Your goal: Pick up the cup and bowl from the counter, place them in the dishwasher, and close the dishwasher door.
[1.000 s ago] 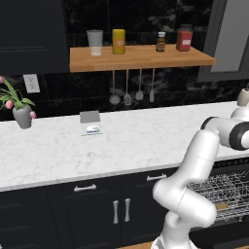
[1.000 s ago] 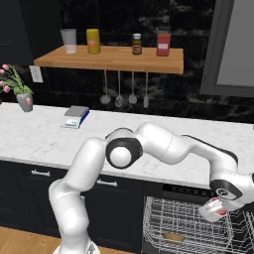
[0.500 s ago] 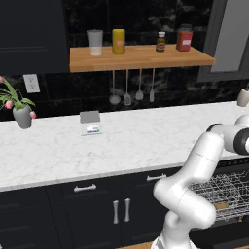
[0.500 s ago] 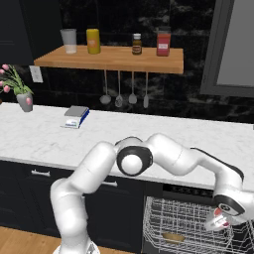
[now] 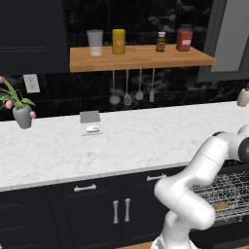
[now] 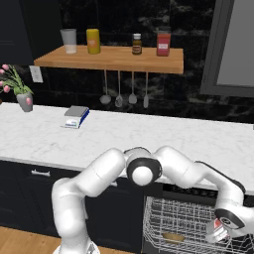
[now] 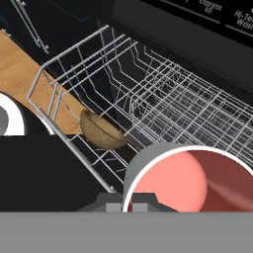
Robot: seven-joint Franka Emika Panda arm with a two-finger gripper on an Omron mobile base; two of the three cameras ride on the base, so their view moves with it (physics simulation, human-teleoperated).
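My gripper [image 6: 220, 231] is shut on the cup [image 6: 217, 229], white outside and red inside, and holds it low over the right part of the silver wire rack [image 6: 181, 218] of the open dishwasher [image 6: 198, 191]. In the hand view the cup [image 7: 197, 183] fills the lower right, its mouth facing the camera, just above the rack [image 7: 163, 99]. The brown bowl [image 7: 101, 131] lies tilted in the rack near its front corner, left of the cup; it is also the bowl [image 6: 172, 237] and the bowl [image 5: 221, 206]. The white marble counter [image 5: 146, 141] runs above.
A wooden shelf [image 6: 114, 57] carries a glass, a yellow jar, a bottle and a red jar, with utensils [image 6: 124, 92] hanging below. A flower vase [image 5: 22, 115] and a small box [image 5: 91, 124] stand on the counter. Navy cabinets [image 5: 97, 209] flank the dishwasher.
The arm has lowered the cup towards the rack, and its forearm has swung further right and down. The bowl has stayed in place.
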